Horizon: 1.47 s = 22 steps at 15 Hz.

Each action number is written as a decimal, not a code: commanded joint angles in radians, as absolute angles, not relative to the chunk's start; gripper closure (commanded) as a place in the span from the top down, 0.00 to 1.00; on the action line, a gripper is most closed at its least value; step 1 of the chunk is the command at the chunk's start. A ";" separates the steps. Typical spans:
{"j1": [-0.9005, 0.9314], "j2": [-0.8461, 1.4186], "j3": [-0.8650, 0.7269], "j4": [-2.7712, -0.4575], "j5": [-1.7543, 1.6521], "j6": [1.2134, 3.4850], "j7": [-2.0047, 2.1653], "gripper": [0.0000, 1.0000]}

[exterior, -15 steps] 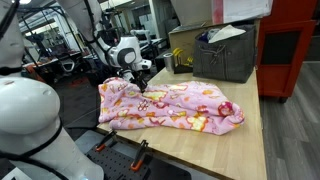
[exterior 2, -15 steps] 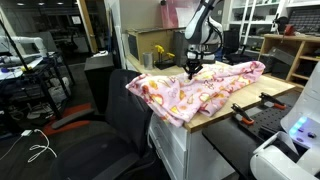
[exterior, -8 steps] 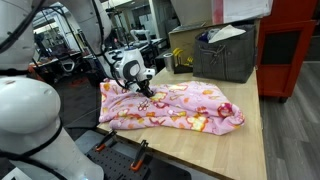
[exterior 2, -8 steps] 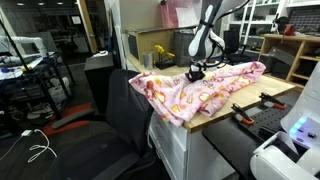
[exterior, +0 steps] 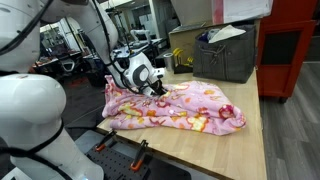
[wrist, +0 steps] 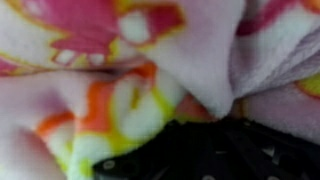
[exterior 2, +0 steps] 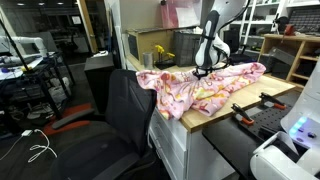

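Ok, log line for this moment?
gripper: shut on blanket | blanket: bunched on table, one end over edge | bin: behind, apart

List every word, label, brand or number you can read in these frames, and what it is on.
None can be read. The pink patterned blanket held by the tool shows only coloured shapes, no letters; any print on the grey bin is too small to read.

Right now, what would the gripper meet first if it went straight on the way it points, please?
The pink blanket: the gripper is shut on its fabric, which fills the wrist view; the wooden table probably lies beneath.
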<state>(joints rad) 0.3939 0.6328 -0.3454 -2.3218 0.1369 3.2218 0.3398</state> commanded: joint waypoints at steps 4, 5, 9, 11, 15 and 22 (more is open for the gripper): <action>0.481 0.765 -0.509 -2.245 0.224 3.231 0.337 0.00; 0.493 0.778 -0.525 -2.239 0.234 3.227 0.340 0.00; 0.527 0.829 -0.578 -2.215 0.275 3.204 0.350 0.00; 0.608 0.890 -0.659 -2.209 0.308 3.241 0.374 0.00; 0.661 0.930 -0.702 -2.213 0.351 3.219 0.394 0.00; 0.695 0.806 -0.678 -2.285 0.385 3.178 0.389 0.00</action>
<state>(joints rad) 0.6835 0.8880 -0.6808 -2.2315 0.3772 3.2240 0.3812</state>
